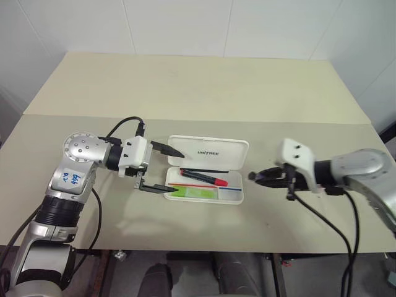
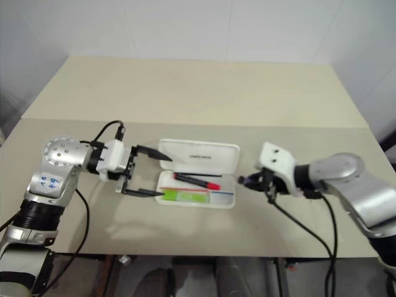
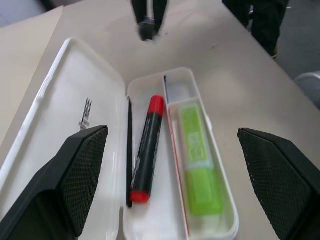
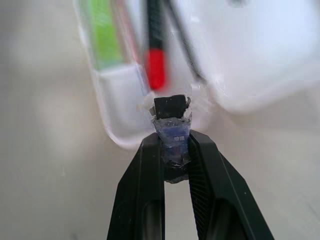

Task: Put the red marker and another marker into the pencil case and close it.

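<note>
On my head camera the pencil case (image 1: 207, 168) lies open at the centre of the frame on the beige table (image 1: 185, 86), its lid (image 1: 210, 150) folded back flat toward the top of the picture with the black lettering facing up. Inside the tray I can see the red marker (image 1: 202, 177) lying lengthwise in the upper lane, its red cap pointing toward the right of the frame, and the green highlighter (image 1: 193, 193) in the lower lane, just beside it and parted from it by a thin divider. Both are fully within the tray (neither pokes over the rim, as far as I can tell). My left gripper (image 1: 163, 167) sits at the case's left end, its jaws spread wide; one black finger reaches over the lid's left corner, the other lies along the tray's lower left corner, and whether either touches the plastic I cannot tell. My right gripper (image 1: 253, 176) hangs to the right of the case, near its short right end but apart from it, pointing toward it. Its fingers are clamped onto a small dark object (image 4: 171, 134) wrapped in clear film.
</note>
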You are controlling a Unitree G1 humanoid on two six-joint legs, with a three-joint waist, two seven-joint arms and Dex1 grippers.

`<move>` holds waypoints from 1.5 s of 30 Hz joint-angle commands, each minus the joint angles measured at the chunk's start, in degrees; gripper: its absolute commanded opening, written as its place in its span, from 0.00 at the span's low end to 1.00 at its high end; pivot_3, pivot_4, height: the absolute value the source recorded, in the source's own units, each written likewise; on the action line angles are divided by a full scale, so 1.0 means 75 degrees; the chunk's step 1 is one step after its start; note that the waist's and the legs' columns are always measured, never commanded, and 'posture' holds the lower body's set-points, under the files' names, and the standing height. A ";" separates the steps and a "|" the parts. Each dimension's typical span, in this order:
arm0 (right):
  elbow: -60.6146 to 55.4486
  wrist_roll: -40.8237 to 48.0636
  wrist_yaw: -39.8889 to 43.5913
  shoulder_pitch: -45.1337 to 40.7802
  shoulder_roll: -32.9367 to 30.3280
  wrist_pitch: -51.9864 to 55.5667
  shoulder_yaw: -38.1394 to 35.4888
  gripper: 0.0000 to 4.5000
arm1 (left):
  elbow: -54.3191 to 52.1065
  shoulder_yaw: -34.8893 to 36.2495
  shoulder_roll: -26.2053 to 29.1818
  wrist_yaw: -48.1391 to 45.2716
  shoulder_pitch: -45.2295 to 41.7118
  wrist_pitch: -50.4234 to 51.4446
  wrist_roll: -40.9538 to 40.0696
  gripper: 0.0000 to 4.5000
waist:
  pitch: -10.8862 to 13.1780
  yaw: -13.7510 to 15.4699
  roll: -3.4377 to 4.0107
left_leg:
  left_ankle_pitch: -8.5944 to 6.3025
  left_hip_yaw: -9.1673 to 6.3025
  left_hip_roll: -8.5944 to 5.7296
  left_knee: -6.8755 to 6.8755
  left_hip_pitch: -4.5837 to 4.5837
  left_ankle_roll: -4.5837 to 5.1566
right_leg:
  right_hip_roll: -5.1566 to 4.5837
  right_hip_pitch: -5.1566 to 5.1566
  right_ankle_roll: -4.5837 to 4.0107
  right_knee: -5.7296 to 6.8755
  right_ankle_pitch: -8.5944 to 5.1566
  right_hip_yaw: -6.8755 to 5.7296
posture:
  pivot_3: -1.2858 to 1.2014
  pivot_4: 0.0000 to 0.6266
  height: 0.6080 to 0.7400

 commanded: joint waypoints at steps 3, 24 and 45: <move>0.0280 -0.0770 0.0205 -0.0619 0.0477 -0.0167 0.0863 0.07 | -0.0228 0.0164 0.0114 0.0111 0.0069 -0.0085 0.0031 1.00 | 0.0000 0.0005 0.0000 | -0.0001 0.0000 0.0000 0.0001 -0.0003 -0.0002 | -0.0002 0.0000 0.0003 0.0001 0.0002 -0.0002 | 0.52 0.24 1.00; 0.0327 -0.1046 0.0585 -0.0845 0.1310 0.0479 0.1102 0.07 | -0.0558 0.0193 0.0201 0.0433 0.0214 0.0016 0.0076 1.00 | 0.0000 -0.0117 0.0000 | -0.0004 -0.0012 0.0000 0.0005 0.0017 -0.0001 | 0.0002 0.0001 0.0016 0.0048 0.0009 -0.0015 | 0.52 0.24 1.00; 0.0351 -0.1160 0.0573 -0.0969 0.1536 0.0665 0.1213 0.43 | -0.0576 0.0145 0.0189 0.0506 0.0228 -0.0019 0.0129 1.00 | 0.0000 -0.0183 0.0000 | -0.0005 -0.0034 0.0001 0.0001 0.0007 -0.0001 | 0.0002 0.0001 0.0025 0.0048 0.0013 -0.0030 | 0.52 0.24 1.00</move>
